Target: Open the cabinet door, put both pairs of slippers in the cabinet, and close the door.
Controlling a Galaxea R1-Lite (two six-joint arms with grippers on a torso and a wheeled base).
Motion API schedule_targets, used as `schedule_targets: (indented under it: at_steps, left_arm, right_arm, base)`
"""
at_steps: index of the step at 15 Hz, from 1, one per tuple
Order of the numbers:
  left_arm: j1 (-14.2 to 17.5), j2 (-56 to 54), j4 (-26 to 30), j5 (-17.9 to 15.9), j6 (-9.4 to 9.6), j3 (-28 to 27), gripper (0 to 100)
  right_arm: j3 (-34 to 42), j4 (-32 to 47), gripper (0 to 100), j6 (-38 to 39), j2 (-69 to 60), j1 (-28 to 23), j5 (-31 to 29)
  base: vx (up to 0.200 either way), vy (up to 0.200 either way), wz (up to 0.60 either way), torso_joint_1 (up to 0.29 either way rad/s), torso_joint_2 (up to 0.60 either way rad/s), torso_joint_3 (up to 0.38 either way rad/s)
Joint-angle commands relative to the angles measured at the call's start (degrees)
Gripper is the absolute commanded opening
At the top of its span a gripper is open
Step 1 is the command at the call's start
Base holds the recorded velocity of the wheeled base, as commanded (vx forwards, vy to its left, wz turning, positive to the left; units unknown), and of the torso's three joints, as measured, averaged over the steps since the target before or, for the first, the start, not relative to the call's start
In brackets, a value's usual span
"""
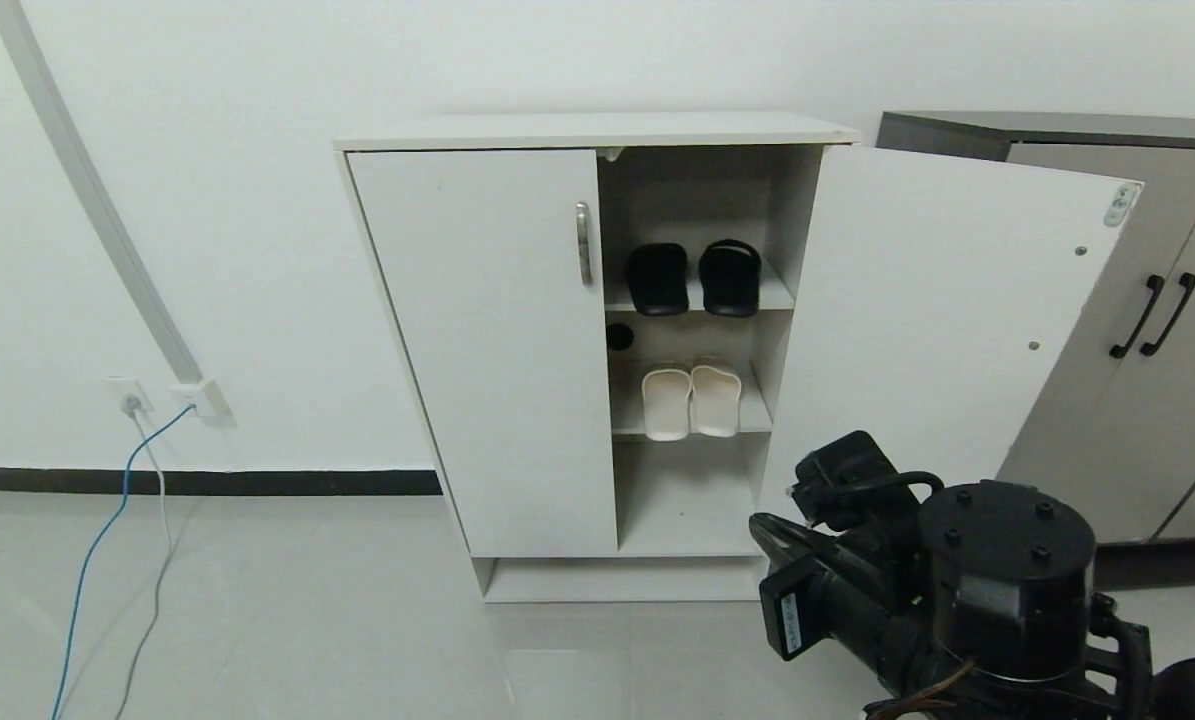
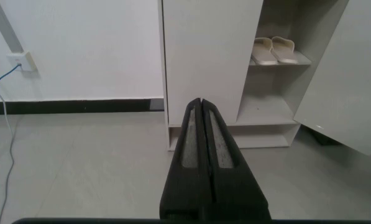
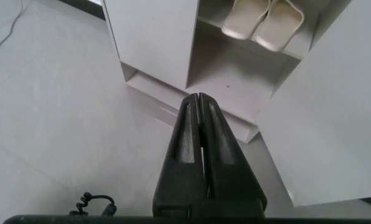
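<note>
Head view: the white cabinet (image 1: 597,130) stands against the wall with its right door (image 1: 937,300) swung wide open and its left door (image 1: 477,340) shut, a metal handle (image 1: 583,243) upright near that door's inner edge. Inside the open half, the black slippers (image 1: 730,278) sit side by side on the upper shelf, toes toward the back. The white slippers (image 1: 667,400) sit side by side on the shelf below, touching each other. A small dark round object (image 1: 619,336) shows between the two shelves, at the edge of the shut door; I cannot tell what it is.

In the left wrist view, the left gripper (image 2: 201,102) has its fingers pressed together on nothing, held over the floor (image 2: 79,168) and pointing at the foot of the shut door. In the right wrist view, the right gripper (image 3: 199,96) is likewise clenched on nothing, aimed at the cabinet's bottom compartment beside the open door.

A grey cabinet (image 1: 1137,420) with two black handles stands just to the right. On the left, wall sockets (image 1: 167,396) feed a blue cable (image 1: 97,540) and a grey cable (image 1: 157,580) down to the floor.
</note>
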Motion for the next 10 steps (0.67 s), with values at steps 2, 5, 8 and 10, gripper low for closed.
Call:
schedule_targets:
  at_steps: [2, 5, 8, 10]
  left_arm:
    - [0.0, 0.0, 0.0, 0.0, 0.01, 0.0, 0]
    - [0.0, 0.0, 0.0, 0.0, 0.01, 0.0, 0]
    - [0.0, 0.0, 0.0, 0.0, 0.01, 0.0, 0]
    - [0.0, 0.0, 0.0, 0.0, 0.01, 0.0, 0]
  right_arm:
    - [0.2, 0.2, 0, -0.2, 0.2, -0.3, -0.3]
    - [0.2, 0.1, 0, -0.2, 1.5, -0.4, -0.4]
    - [0.3, 0.1, 0, -0.2, 1.6, -0.4, -0.5]
    - [0.7, 0.1, 0, -0.3, 1.3, -0.4, -0.5]
  base:
    - [0.0, 0.0, 0.0, 0.0, 0.0, 0.0]
    - [0.0, 0.0, 0.0, 0.0, 0.0, 0.0]
    - [0.0, 0.0, 0.0, 0.0, 0.0, 0.0]
    - [0.0, 0.0, 0.0, 0.001, -0.09, -0.111]
